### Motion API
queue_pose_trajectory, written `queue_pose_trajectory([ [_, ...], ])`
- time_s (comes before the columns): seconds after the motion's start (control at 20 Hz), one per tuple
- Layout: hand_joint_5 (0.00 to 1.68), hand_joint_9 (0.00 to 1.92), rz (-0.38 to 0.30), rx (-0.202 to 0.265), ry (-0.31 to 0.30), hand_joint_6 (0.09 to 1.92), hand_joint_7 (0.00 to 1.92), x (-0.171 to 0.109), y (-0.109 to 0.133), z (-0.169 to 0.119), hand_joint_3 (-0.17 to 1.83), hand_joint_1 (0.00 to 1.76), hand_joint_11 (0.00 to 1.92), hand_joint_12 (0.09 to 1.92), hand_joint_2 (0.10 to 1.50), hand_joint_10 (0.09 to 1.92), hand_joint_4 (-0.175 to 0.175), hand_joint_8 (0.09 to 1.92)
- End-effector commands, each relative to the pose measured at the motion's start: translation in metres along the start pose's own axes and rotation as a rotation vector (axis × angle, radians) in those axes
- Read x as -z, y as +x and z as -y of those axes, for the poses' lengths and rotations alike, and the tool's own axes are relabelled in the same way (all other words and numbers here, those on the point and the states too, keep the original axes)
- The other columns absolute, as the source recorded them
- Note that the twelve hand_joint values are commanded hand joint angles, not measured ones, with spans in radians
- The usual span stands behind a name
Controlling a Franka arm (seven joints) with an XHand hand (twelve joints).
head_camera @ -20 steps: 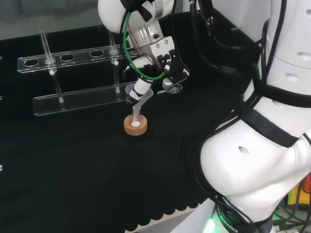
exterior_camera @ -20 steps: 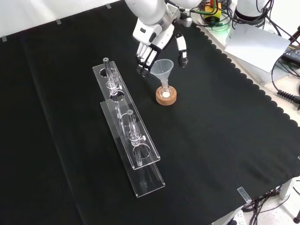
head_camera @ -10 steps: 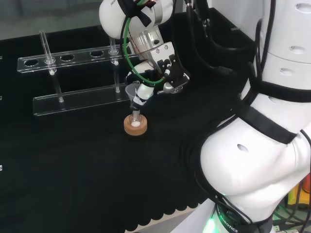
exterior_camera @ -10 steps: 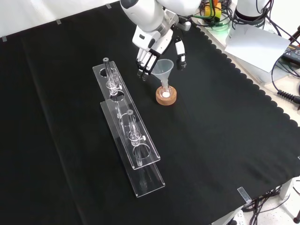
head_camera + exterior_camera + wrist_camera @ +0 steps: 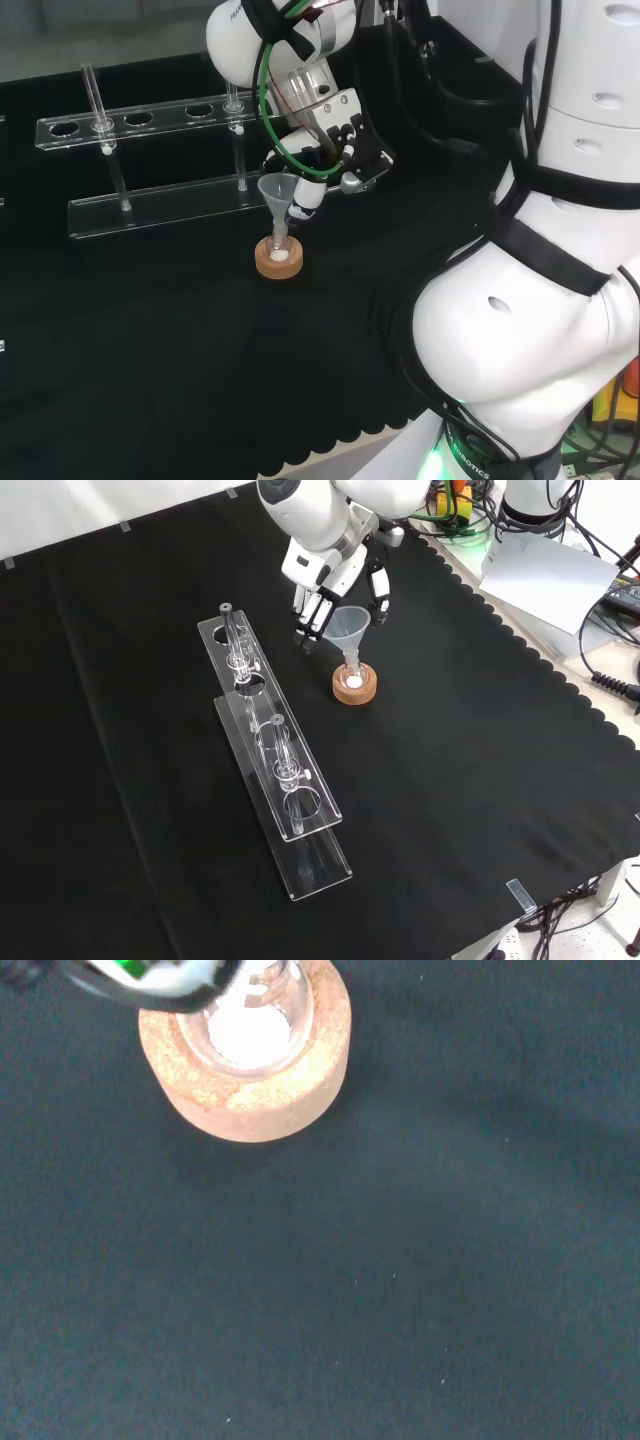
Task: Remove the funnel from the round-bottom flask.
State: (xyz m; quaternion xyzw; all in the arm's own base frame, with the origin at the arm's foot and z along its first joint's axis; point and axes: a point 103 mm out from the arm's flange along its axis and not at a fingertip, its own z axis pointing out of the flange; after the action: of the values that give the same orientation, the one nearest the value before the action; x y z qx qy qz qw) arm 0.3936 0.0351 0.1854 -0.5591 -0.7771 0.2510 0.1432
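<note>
At twelve o'clock of the cork ring (image 5: 355, 687), closes the hand (image 5: 335, 578) in, fingers spread wide either side of the funnel (image 5: 348, 628), lifting nothing out of the flask (image 5: 248, 1022) yet.

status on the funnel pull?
Hand open, fingers straddling the funnel, no grip visible. Funnel seated in the round-bottom flask on its cork ring. Clear rack stands apart, nothing blocking the lift.

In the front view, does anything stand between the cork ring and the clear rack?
No. In the front view the stretch between the cork ring and the clear rack is bare black cloth; the hand hangs above, by the funnel.
</note>
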Motion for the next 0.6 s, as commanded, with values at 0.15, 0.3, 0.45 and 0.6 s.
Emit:
queue_pose_trajectory([
  [0.15, 0.44, 1.09, 0.047, 0.017, -0.103, 0.09, 0.45, 0.0039, 0.0066, 0.0044, 0.61, 0.92, 0.77, 1.16, 0.64, 0.49, -0.076, 0.68],
  [0.3, 0.46, 1.11, 0.044, 0.015, -0.091, 0.09, 0.48, 0.0043, 0.0077, 0.0045, 0.62, 0.93, 0.79, 1.15, 0.64, 0.48, -0.075, 0.68],
  [0.45, 0.47, 1.12, 0.053, 0.008, -0.085, 0.09, 0.49, 0.0052, 0.0093, 0.0047, 0.63, 0.93, 0.8, 1.13, 0.64, 0.47, -0.075, 0.68],
  [0.6, 0.47, 1.13, 0.058, 0.005, -0.089, 0.09, 0.49, 0.0126, 0.008, 0.0091, 0.63, 0.93, 0.81, 1.13, 0.64, 0.46, -0.075, 0.68],
])
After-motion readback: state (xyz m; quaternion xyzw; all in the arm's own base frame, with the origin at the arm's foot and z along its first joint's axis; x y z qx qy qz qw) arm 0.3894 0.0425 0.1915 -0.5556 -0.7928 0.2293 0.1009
